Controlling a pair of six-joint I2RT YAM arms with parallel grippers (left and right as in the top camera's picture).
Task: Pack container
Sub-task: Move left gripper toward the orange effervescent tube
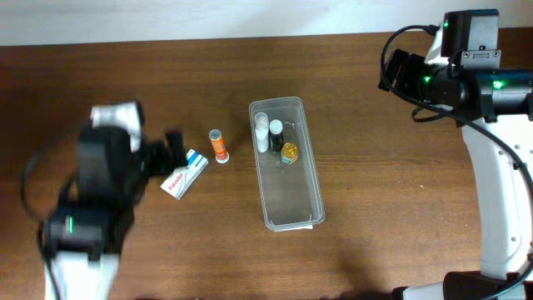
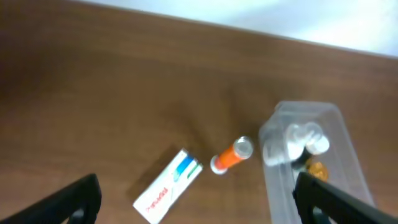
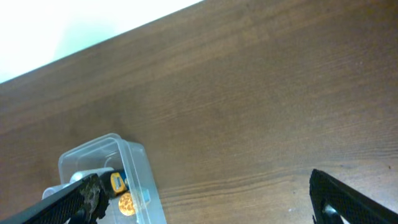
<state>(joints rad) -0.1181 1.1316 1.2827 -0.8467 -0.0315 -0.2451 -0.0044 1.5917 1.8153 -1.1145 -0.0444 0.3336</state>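
The clear plastic container (image 1: 288, 200) lies lengthwise at the table's middle; it also shows in the left wrist view (image 2: 329, 180) and the right wrist view (image 3: 140, 168). Inside its far end are a white bottle (image 1: 261, 132), a dark white-capped bottle (image 1: 276, 135) and a small yellow bottle (image 1: 289, 152). An orange tube (image 1: 219, 147) with a silver cap and a white medicine box (image 1: 184, 175) lie left of the container on the wood. My left gripper (image 2: 196, 218) is open and empty, above the box and tube. My right gripper (image 3: 205, 211) is open and empty, raised at the far right.
The brown wooden table (image 1: 375, 183) ends at a pale wall along the back edge. The right arm's white base (image 1: 500, 217) stands at the right side. The left arm's body (image 1: 96, 208) covers the table's left part.
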